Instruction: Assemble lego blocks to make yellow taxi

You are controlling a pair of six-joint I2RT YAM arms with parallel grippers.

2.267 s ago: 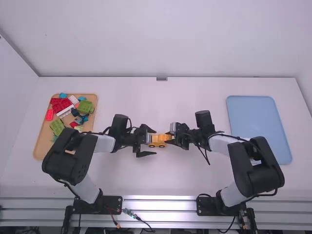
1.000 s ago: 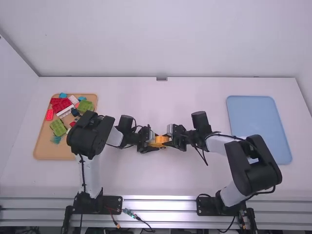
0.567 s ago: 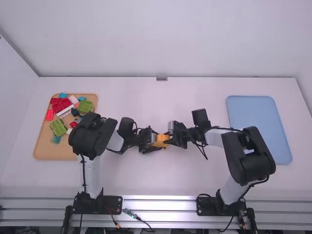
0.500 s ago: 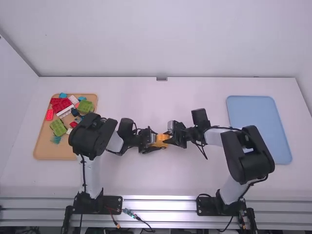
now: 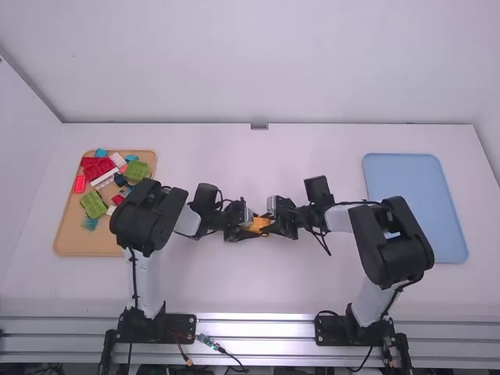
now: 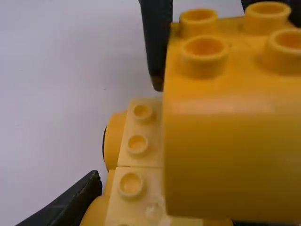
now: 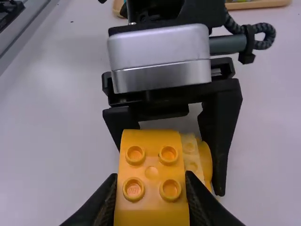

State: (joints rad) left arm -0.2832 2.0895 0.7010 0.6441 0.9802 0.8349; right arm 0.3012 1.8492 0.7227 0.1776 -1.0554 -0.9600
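Two grips, well in from the edges of the surface [image 5: 297, 281]: my left end effector [image 7: 171, 163] clasps the wheeled base [image 6: 141, 183], my right end effector [image 7: 151, 179] pinches the yellow block [image 7: 151, 172], likely for alignment.

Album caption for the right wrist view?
Robot teamwork: the right gripper pinches a studded yellow block while the left gripper holds paler ones.

A glossy, round-edged yellow block [image 7: 151, 172], studs up, sits over part of a studded, paler-topped yellow wheeled base [image 6: 134, 162] near mid-table; their joint is hidden.
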